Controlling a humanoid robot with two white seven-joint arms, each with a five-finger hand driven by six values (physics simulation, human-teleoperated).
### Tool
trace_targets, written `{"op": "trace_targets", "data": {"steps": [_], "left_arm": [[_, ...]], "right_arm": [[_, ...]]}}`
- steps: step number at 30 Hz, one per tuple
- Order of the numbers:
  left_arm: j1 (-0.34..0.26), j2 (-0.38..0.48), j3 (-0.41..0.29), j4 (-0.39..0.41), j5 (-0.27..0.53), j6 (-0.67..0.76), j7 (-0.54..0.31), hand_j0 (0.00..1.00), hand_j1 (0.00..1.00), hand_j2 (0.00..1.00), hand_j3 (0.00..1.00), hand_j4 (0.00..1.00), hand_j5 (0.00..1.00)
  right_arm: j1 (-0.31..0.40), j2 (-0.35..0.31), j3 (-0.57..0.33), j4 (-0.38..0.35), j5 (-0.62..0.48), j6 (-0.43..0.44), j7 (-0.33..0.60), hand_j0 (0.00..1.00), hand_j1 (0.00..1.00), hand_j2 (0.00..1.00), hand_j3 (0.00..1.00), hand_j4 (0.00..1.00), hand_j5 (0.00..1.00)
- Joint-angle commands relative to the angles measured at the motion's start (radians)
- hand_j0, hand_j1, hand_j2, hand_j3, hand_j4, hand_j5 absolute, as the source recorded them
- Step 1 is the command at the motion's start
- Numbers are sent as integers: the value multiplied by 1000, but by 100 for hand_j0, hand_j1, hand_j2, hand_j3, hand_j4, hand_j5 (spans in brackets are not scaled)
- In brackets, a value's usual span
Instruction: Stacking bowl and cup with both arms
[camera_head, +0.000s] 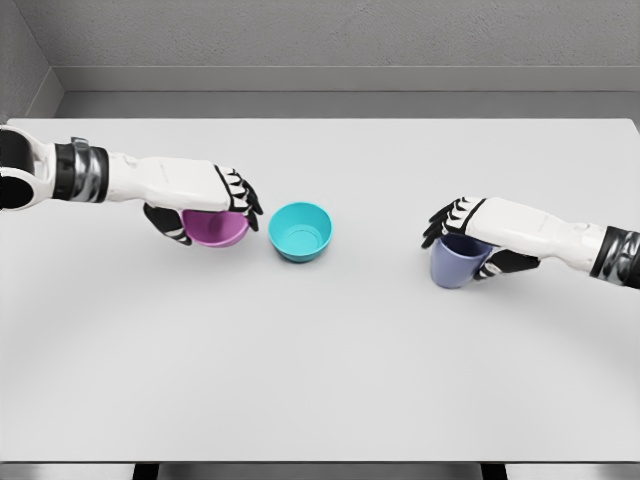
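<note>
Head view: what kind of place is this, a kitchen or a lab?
Probably a simulated test bench, not a kitchen: a bare white table, plain grey walls, and only a teal bowl between two held vessels.

Smooth matt bowls and cup — matt table.

On the white rectangular table three vessels stand in a loose row across the middle. Furthest left is the purple plastic bowl, upright, with the left hand lying over its rim and its thumb beneath the near-left side. Just beside it to the right, apart by a narrow gap, sits the teal plastic bowl, upright. Well apart to the right stands the lavender cup, slightly nearer the front edge, with the right hand wrapped over its top and right side.
</note>
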Motion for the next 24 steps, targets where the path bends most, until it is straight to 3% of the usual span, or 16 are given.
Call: {"op": "trace_targets", "data": {"steps": [1, 10, 24], "left_arm": [[-2, -16, 0, 1, 5, 3, 0, 73, 73, 73, 73, 73, 73], [-18, -79, -2, 19, -1, 3, 0, 73, 73, 73, 73, 73, 73], [-52, -211, -15, 146, -33, 3, 0, 73, 73, 73, 73, 73, 73]], "right_arm": [[0, -1, 0, 0, -3, 1, 0, 67, 67, 67, 67, 67, 67], [-23, -3, 2, 0, 0, 1, 0, 67, 67, 67, 67, 67, 67], [-51, -3, 10, 0, 3, 1, 0, 66, 66, 66, 66, 66, 66]]}}
